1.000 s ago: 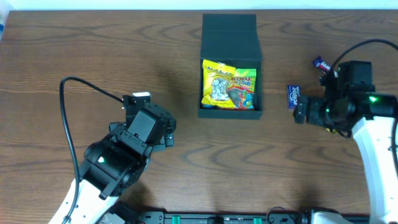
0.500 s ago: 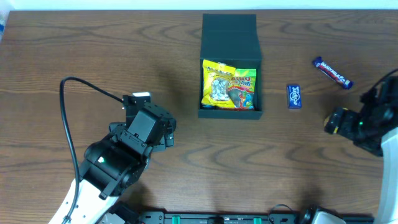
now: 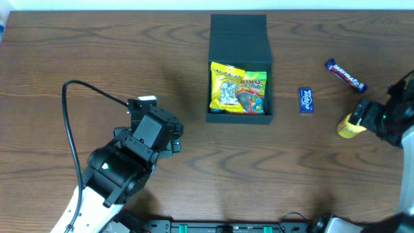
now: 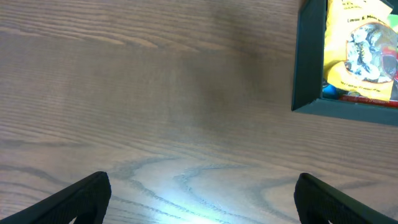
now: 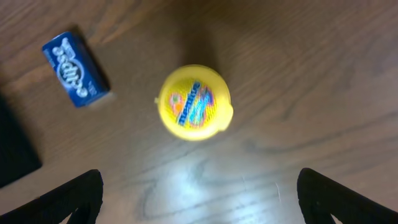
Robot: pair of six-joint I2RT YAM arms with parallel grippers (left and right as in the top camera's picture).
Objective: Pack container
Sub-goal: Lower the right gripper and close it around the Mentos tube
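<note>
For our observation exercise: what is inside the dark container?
The container holds a yellow packet and a green packet. A blue item peeks out beneath; the rest is covered.

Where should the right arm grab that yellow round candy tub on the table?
Around its curved sides, coming straight down from above. The yellow tub shows its round lid upward and sits apart from the blue packet, so the open right pincer could probably straddle it.

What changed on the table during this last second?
The right gripper swung rightward away from the blue packet, uncovering the chocolate bar, and now hangs open over a yellow tub. Nothing was picked up. The left gripper, container and its snack packets stayed put.
</note>
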